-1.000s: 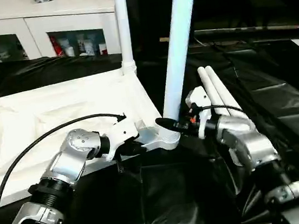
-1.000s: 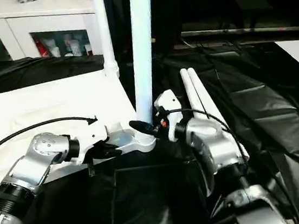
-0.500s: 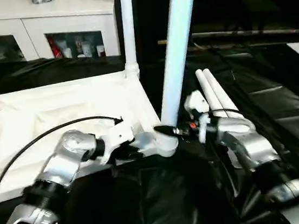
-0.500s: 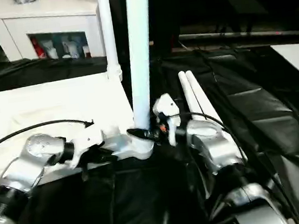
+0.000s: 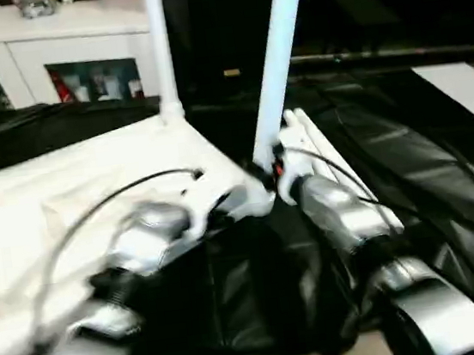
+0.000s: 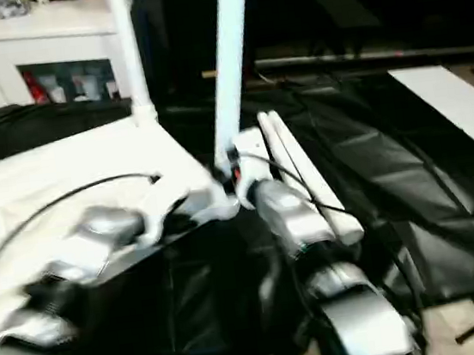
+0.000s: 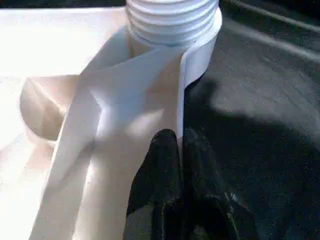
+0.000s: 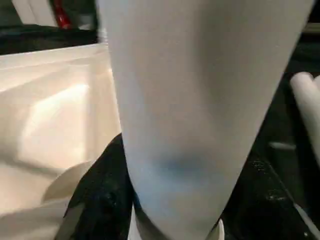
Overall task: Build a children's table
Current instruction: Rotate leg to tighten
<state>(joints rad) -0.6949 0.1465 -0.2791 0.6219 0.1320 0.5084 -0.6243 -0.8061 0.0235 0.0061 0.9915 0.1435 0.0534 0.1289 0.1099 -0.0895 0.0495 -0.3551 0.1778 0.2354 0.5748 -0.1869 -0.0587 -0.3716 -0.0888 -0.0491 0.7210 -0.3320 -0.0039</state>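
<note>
The children's table top (image 5: 41, 201) lies upside down, white, on the black cover. One leg (image 5: 158, 49) stands upright in its far corner socket. A second leg (image 5: 280, 59) rises, leaning right, from the near corner socket (image 7: 172, 20). My right gripper (image 5: 264, 172) is shut on this leg just above the socket, a black finger (image 8: 97, 195) on each side of it. My left gripper (image 7: 181, 137) is shut on the top's thin rim just below that socket. Two loose legs (image 5: 325, 154) lie side by side on the cover to the right.
A white cabinet (image 5: 49, 53) with glass doors stands behind the table top. The black cover (image 5: 410, 173) spreads to the right, where a white panel (image 5: 459, 85) lies. A dark bar (image 5: 378, 54) runs across the back.
The whole picture has swung and blurred, so the camera has moved. Both grippers keep their hold at the near corner, and the leaning leg stands as before.
</note>
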